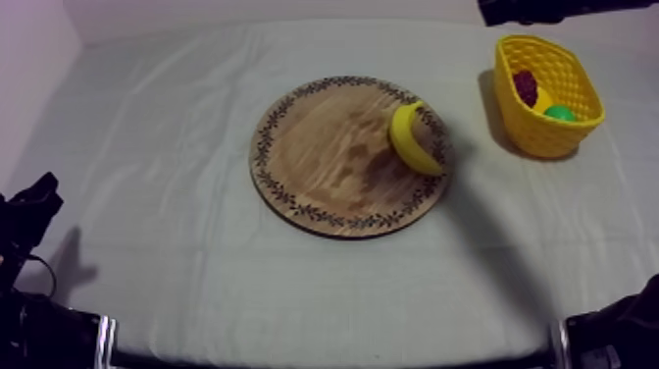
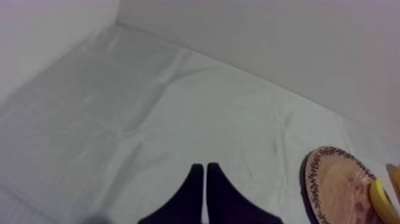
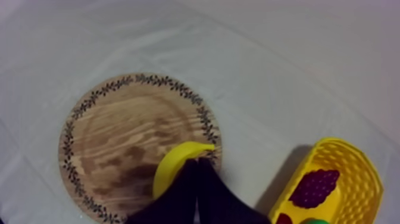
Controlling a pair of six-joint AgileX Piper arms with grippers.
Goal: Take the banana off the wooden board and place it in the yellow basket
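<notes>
Grasp not begun: banana (image 1: 417, 137) is lying at the edge of the wooden board (image 1: 324, 167) nearest the yellow basket (image 1: 539, 137); right hand (image 3: 197, 164), pressed together, is hovering above it; left hand (image 2: 205, 168), likewise, is idling.

Banana (image 1: 416, 139) on board (image 1: 314, 162), at right rim; basket (image 1: 545, 137) farther right, behind; grapes (image 1: 527, 86) in basket.

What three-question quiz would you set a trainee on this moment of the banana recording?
1. True or false: the banana lies inside the yellow basket.
2. Which fruit is in the basket? A: bunch of grapes. B: banana. C: none.
3. Fill in: the fingers of the left gripper and the right gripper are ____.
Key: 1 false, it lies on the wooden board; 2 A; 3 shut.
</notes>
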